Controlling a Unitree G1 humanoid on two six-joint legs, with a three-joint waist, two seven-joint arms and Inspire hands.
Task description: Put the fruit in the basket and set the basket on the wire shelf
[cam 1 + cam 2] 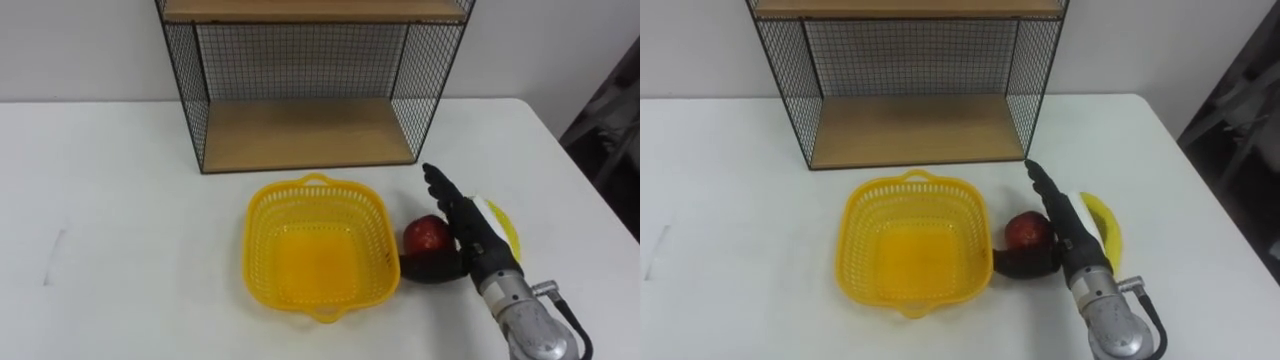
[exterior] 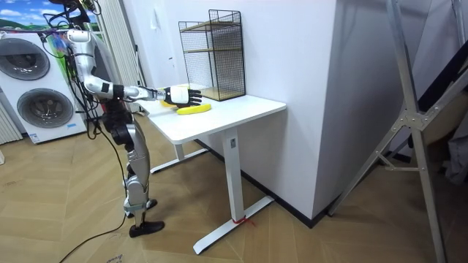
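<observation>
Fruit waits outside the basket: a red apple (image 1: 426, 233) sits on the white counter (image 1: 120, 200) just beside the right wall of the yellow basket (image 1: 260, 250), and a banana (image 1: 506, 226) lies a little further right, partly hidden. Between the two comes the right robot hand (image 1: 468, 228), reaching in from the lower right with its fingers (image 1: 440, 188) straight and held together, pointing toward the wire shelf (image 1: 300, 135). The hand is open and holds nothing; its palm stands close against the apple's right side, with the banana on its other side. A dark shape under the apple's near edge is the hand's thumb. The basket is upright with nothing in it, in front of the shelf's lower wooden board and apart from it. In the room view the robot stands at the counter's edge on the room view's left, one arm stretched out level over the top, with washing machines (image 2: 36, 102) behind it.
</observation>
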